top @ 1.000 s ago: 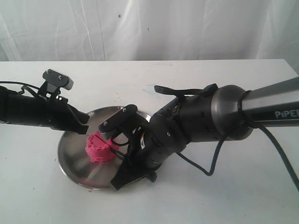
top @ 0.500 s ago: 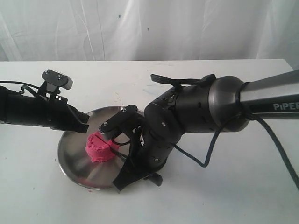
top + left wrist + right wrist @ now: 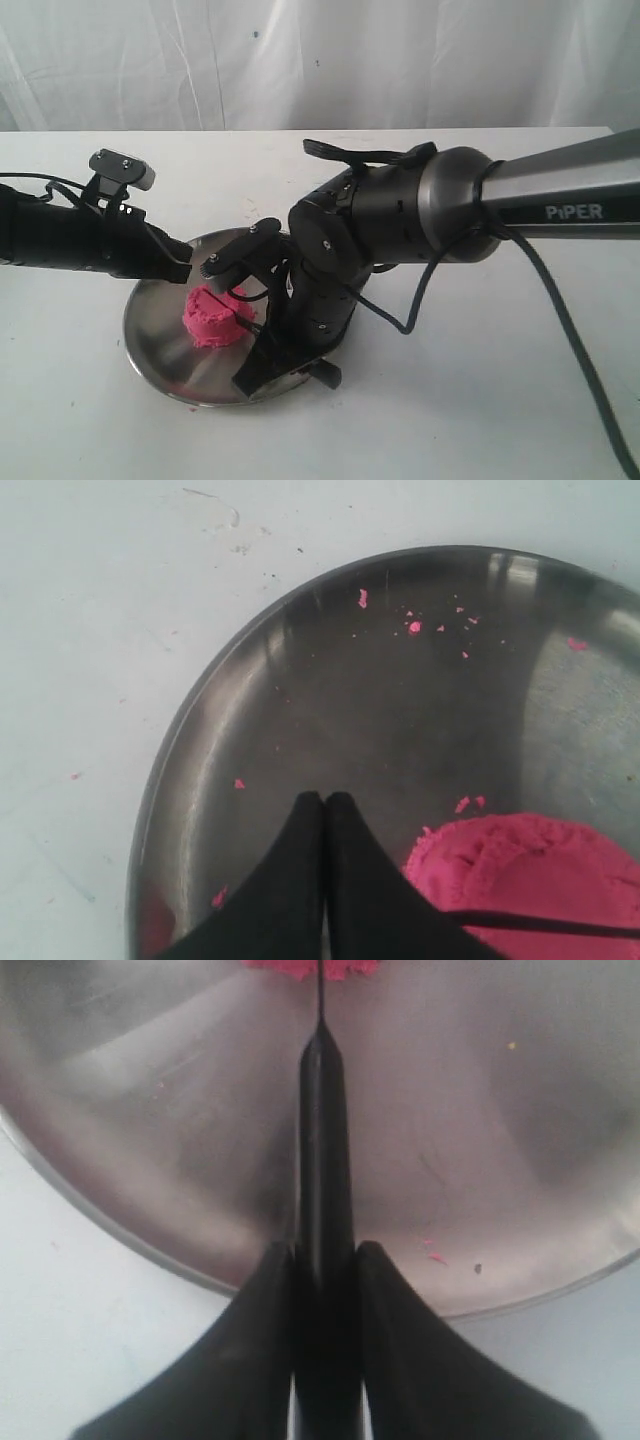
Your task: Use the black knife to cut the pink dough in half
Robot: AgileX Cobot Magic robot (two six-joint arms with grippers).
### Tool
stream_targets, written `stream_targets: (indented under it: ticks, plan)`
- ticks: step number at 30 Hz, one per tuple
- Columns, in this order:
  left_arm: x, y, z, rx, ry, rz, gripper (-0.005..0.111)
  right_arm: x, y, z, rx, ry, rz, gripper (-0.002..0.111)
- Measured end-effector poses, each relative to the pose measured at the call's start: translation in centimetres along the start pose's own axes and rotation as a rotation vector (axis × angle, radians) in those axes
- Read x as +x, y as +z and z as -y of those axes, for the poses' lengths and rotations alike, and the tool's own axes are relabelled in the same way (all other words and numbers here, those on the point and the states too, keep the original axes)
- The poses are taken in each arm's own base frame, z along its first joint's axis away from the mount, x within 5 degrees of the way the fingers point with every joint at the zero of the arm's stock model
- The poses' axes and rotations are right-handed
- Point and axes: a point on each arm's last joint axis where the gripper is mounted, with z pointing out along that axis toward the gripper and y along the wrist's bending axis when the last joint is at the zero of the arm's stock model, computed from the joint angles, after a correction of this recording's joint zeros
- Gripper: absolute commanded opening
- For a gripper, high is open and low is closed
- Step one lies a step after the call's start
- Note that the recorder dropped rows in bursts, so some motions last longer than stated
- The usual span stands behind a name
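Both arms are matte black. The right arm [image 3: 400, 225] has a bulky rounded joint housing that runs into a grey metallic tube marked "PIPER" in white letters, with a black cable looping loose beneath it. The left arm [image 3: 70, 240] is slimmer and carries a small grey-topped camera block [image 3: 123, 170] (two tiny screws show on it), fed by thin black wires.

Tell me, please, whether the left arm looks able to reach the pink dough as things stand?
Probably yes. The left pincer, shut and empty, hangs over the steel plate right beside the pink dough with nothing between them, though the black knife lies across the dough's top.
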Motion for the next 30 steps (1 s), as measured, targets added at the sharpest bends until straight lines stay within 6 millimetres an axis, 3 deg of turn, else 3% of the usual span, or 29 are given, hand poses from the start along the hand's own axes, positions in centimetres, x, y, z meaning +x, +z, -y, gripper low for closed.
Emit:
stream_targets:
  ticks: [9,30]
  plan:
    - [0.0,0.0,0.1,0.008,-0.002,0.004,0.000,-0.6,0.8,0.1,-0.002,-0.016,-0.069,0.000]
    - [-0.1,0.0,0.1,0.011,-0.011,0.006,0.000,1.0,0.4,0.5,0.034,-0.108,-0.278,0.000]
